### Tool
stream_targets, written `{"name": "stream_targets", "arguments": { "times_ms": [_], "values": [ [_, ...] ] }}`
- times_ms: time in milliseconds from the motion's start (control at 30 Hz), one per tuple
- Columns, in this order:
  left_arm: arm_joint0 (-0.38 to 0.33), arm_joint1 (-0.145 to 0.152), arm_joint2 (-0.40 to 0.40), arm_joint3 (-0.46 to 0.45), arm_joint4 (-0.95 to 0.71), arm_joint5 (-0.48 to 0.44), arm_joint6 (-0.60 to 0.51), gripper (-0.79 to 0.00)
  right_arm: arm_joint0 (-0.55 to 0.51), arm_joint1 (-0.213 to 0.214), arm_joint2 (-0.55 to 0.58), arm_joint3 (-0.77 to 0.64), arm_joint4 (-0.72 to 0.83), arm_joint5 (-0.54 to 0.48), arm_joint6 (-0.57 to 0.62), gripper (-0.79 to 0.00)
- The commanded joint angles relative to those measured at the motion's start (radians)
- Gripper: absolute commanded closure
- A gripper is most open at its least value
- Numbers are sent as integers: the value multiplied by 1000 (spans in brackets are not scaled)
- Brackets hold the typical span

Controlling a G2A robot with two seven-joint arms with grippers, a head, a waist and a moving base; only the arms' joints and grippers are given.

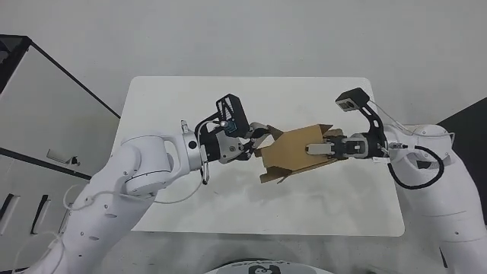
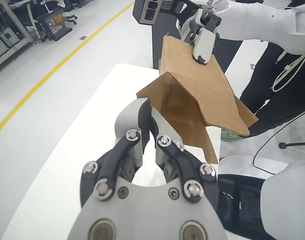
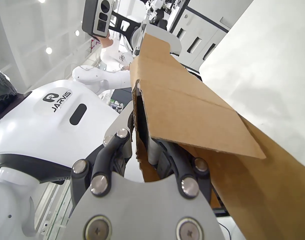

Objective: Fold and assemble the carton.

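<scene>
A plain brown corrugated carton [image 1: 297, 152] [image 2: 192, 93] [image 3: 182, 106] is being held clear of the white table [image 1: 190, 198], above its middle and a little toward 3 o'clock in the top view. It is being kept partly opened rather than flat: its panels are being bent into a ridge with a hollow beneath, and loose flaps are being left unfolded at both ends. Its long axis is being laid from about 8 o'clock to 2 o'clock. The 9 o'clock end is being pinched by the left gripper [image 1: 261, 132] [image 2: 149, 128], the 3 o'clock end by the right gripper [image 1: 316, 149] [image 3: 142, 136]
</scene>
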Motion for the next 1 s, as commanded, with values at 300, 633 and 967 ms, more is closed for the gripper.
{"name": "stream_targets", "arguments": {
  "times_ms": [300, 633, 967],
  "values": [
    [7, 4, -11, -9, -4, -14, -11, 0, 13, 2, -17, 1, 3, -3, 67, 0],
    [2, 4, -1, -10, -14, -32, -9, 0, 17, 3, -38, -7, -14, 6, 87, 0],
    [3, 7, -12, -9, -5, -27, -11, 0, 16, 8, -34, -10, -36, 11, 92, 0]
  ]
}}
